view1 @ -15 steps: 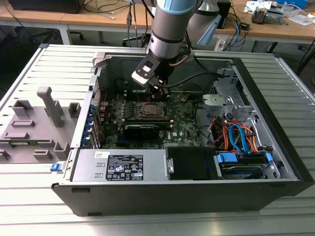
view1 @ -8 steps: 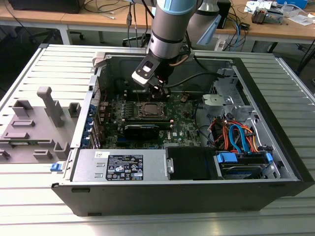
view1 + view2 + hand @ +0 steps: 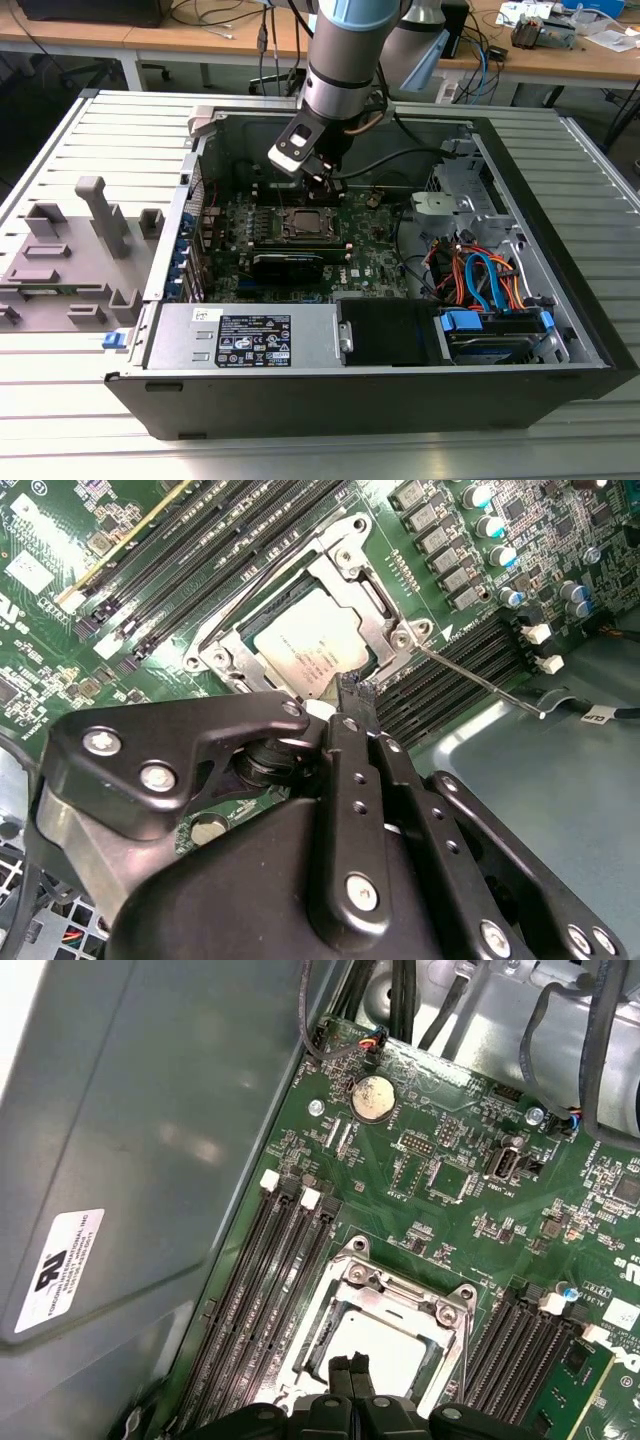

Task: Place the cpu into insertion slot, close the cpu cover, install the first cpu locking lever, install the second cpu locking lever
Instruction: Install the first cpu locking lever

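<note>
Over the open computer case [image 3: 400,405] on the slatted table [image 3: 80,130], in the exterior view, the arm hung nose-down. Its gripper [image 3: 328,186] sat just beside the insertion slot [image 3: 303,226], set in the green board near the middle of the case.

In the second wrist view, there it was: the cpu [image 3: 305,645], flat and square with a silver-grey top, seated in the slot. The cpu cover [image 3: 388,620] looked to be lying down around it, a thin bright frame with the chip showing through its cut-out. The fingers [image 3: 352,740] were pressed together with nothing between them, and their tip was right at the near edge of the cover. Touching or just above it, I could not tell. One thin locking lever [image 3: 480,681] stuck out away from the socket, not tucked in.

So my read was this: chip placed, cover down or very nearly, and the work stood at the first lever. That job would call for a closed tip pushing a slim, springy rod down and sideways under its catch. It would need a steady line too, so the tip did not slide off onto the board.

In the first wrist view it was the same story from another angle. Closed fingers sat at the slot's edge, the pale chip lay inside the frame, and the memory slots [image 3: 250,1290] ran alongside.
</note>
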Robot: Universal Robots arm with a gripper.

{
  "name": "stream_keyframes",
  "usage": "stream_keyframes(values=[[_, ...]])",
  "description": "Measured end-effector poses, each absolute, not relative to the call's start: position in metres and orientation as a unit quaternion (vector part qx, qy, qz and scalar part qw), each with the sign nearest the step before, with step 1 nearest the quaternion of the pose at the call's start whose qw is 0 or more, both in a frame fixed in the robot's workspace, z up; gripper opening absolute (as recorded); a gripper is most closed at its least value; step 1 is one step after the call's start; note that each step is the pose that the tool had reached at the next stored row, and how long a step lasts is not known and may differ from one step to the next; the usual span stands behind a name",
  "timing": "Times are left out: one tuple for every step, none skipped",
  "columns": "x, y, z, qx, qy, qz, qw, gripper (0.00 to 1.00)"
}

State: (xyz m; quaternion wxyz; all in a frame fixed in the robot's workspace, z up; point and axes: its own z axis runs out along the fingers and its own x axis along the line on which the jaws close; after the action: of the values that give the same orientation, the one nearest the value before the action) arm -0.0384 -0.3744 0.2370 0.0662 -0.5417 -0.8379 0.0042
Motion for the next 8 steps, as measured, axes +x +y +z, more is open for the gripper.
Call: stream_keyframes(values=[[-0.0384, -0.3744, 0.237, -0.541, -0.838, 0.004, 0.066, 0.11], [-0.0384, -0.3744, 0.237, -0.541, -0.838, 0.004, 0.067, 0.11], [-0.0384, -0.3744, 0.237, -0.541, -0.838, 0.003, 0.067, 0.11], [-0.0384, -0.3744, 0.237, -0.54, -0.839, 0.003, 0.067, 0.11], [-0.0384, -0.3744, 0.237, -0.54, -0.839, 0.002, 0.067, 0.11], [-0.0384, -0.3744, 0.237, -0.539, -0.839, 0.002, 0.068, 0.11], [-0.0384, -0.3744, 0.237, -0.539, -0.839, 0.002, 0.068, 0.11], [-0.0384, -0.3744, 0.237, -0.539, -0.84, 0.001, 0.068, 0.11]])
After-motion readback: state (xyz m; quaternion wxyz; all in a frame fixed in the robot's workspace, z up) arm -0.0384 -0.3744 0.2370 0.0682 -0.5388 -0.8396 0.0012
